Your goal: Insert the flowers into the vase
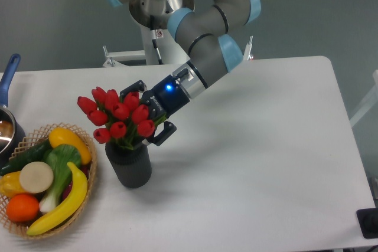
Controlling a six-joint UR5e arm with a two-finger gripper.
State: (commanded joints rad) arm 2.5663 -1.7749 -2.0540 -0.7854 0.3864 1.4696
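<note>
The flowers (118, 113), a tight bunch of red tulip buds with green leaves, stand with their stems down in the vase (131, 166). The vase is a dark ribbed cylinder, upright on the white table next to the wicker basket. My gripper (143, 115) reaches in from the upper right, right behind the bunch. Its fingers are spread wide: one finger (133, 88) shows above the buds and the other (165, 133) to their lower right. The buds hide the space between the fingertips. The jaws look open and not pressed on the bunch.
A wicker basket (88, 146) with a banana, an orange, a yellow pepper and green vegetables sits at the front left, touching or nearly touching the vase. A pot with a blue handle (9, 75) stands at the left edge. The white table (266, 157) stretches to the right.
</note>
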